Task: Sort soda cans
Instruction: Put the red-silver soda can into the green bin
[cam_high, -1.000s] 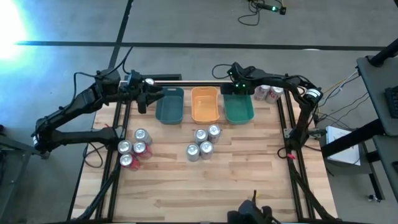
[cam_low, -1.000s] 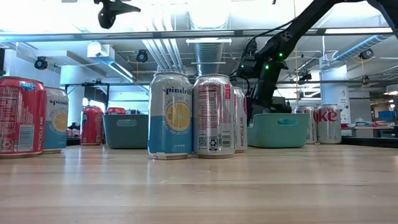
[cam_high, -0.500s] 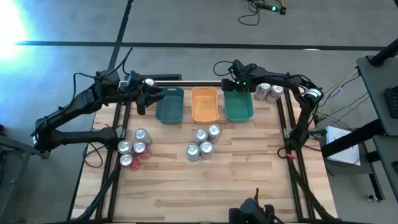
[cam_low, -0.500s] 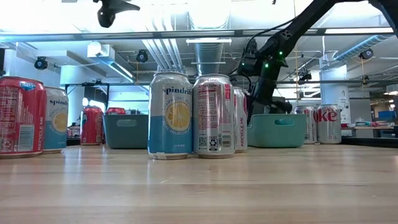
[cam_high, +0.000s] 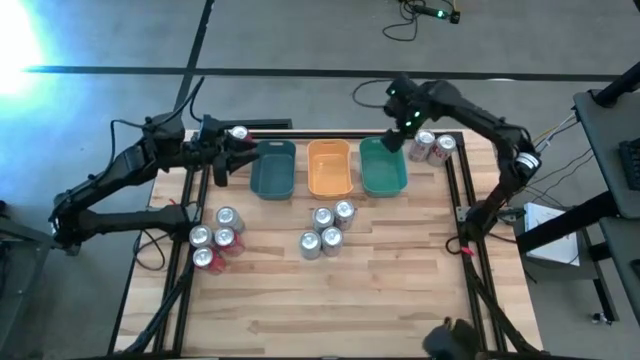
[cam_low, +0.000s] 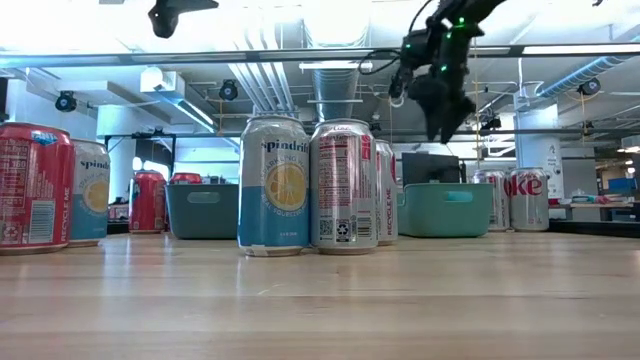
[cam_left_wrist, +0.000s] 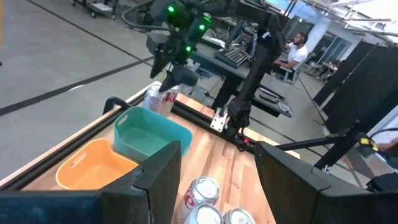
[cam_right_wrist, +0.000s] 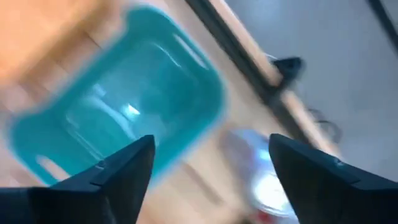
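Observation:
Soda cans stand upright on the wooden table in groups: several at the left (cam_high: 215, 238), several in the middle (cam_high: 326, 228), two at the far right (cam_high: 432, 147) and one by the far left corner (cam_high: 238, 133). My left gripper (cam_high: 228, 160) hangs open and empty beside the left end of the dark teal tray (cam_high: 272, 168). Its wrist view shows its fingers apart (cam_left_wrist: 217, 180) above cans. My right gripper (cam_high: 398, 140) is raised above the far end of the green tray (cam_high: 383, 168), open and empty (cam_right_wrist: 211, 174).
An orange tray (cam_high: 329, 167) sits between the dark teal and green trays along the far edge. All three trays show nothing inside. Black frame rails run along the left (cam_high: 190, 230) and right (cam_high: 465, 210) sides. The near half of the table (cam_high: 330, 310) is bare wood.
My right gripper has risen from low beside the green tray to well above it, shifting slightly toward the table's right edge. My left gripper has drawn back a little toward the table's left edge. No can has moved.

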